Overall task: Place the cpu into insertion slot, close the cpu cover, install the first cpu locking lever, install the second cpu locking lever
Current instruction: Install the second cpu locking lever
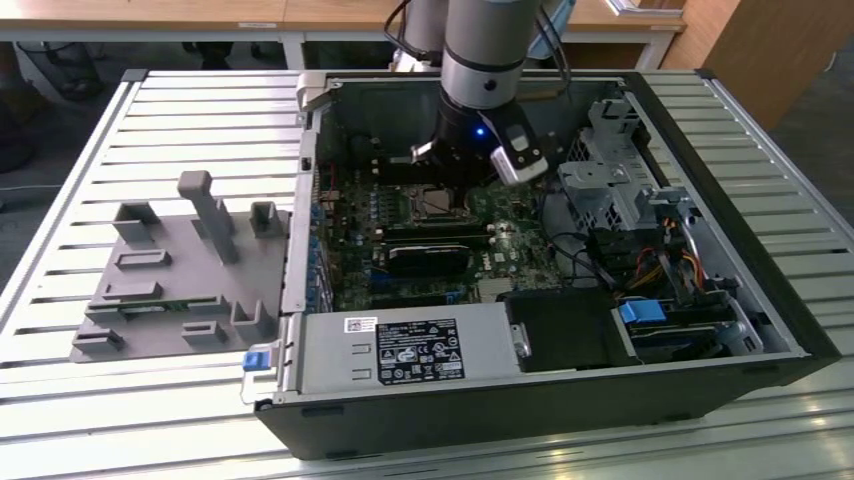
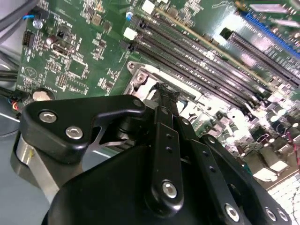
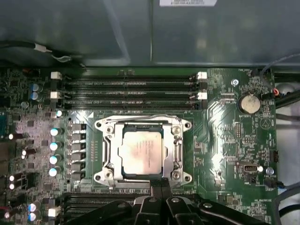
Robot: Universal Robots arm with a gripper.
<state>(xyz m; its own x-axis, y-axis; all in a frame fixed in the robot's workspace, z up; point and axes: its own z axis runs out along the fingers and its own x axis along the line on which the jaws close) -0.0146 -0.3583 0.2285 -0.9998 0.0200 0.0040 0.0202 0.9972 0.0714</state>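
I am looking down into an open computer case (image 1: pixel 747 290) on a slatted table (image 1: pixel 80 130). In the first wrist view, the cpu (image 3: pixel 140 152) is sitting in the insertion slot (image 3: pixel 107 154), framed by the cpu cover (image 3: pixel 177 140). My gripper (image 3: pixel 159 183) is hovering at the socket's edge, fingers together, holding nothing. I judge the chip light, rigid and fragile; I would handle it by its edges.

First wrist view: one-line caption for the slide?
End effector at the edge of the silvery square CPU cover, closed over the pale metal-faced CPU in its socket on the green motherboard.
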